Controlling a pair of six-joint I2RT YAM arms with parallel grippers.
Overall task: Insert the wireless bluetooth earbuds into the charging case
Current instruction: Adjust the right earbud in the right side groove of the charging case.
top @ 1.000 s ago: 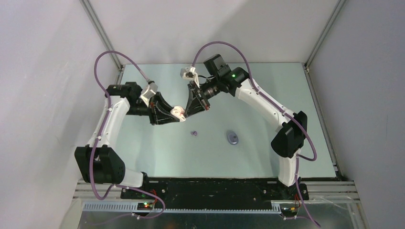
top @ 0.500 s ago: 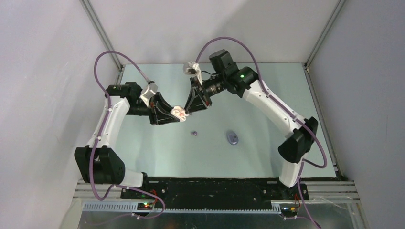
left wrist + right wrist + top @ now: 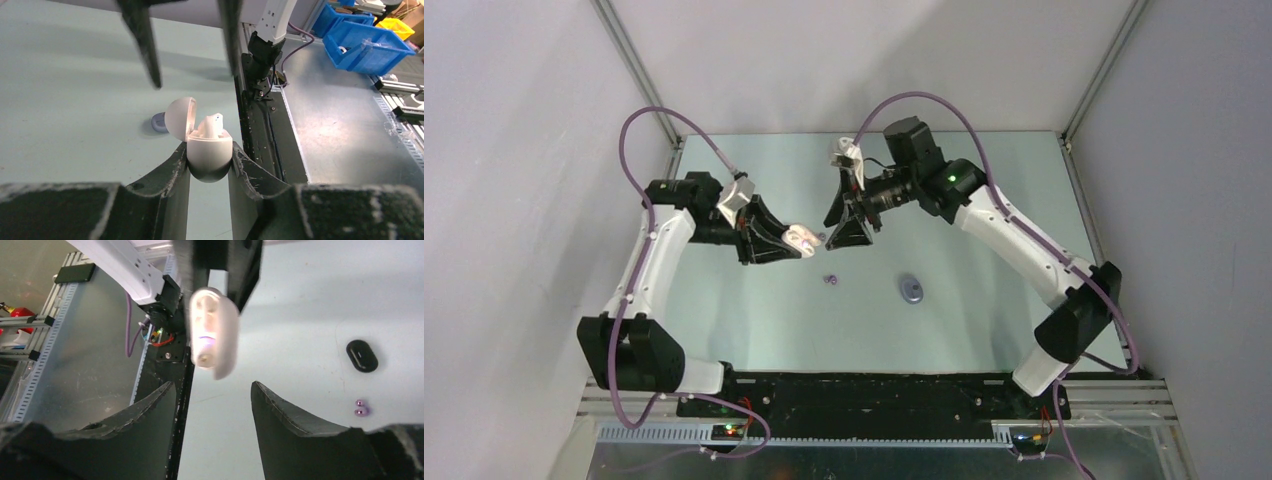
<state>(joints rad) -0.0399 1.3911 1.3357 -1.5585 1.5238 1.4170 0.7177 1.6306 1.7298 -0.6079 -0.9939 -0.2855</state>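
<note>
My left gripper point(image 3: 209, 146) clamps the open white charging case point(image 3: 210, 155) upright, I think so the wide, empty right gripper point(image 3: 212, 387) can work on it.

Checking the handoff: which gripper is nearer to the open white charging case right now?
Left. The left gripper is clamped on the white charging case, holding it off the table. The right gripper is open and faces the case close by, not touching it.

Open white case point(image 3: 209, 150), white earbud point(image 3: 212, 125) inside; purple earbuds point(image 3: 830, 279) apart.
</note>
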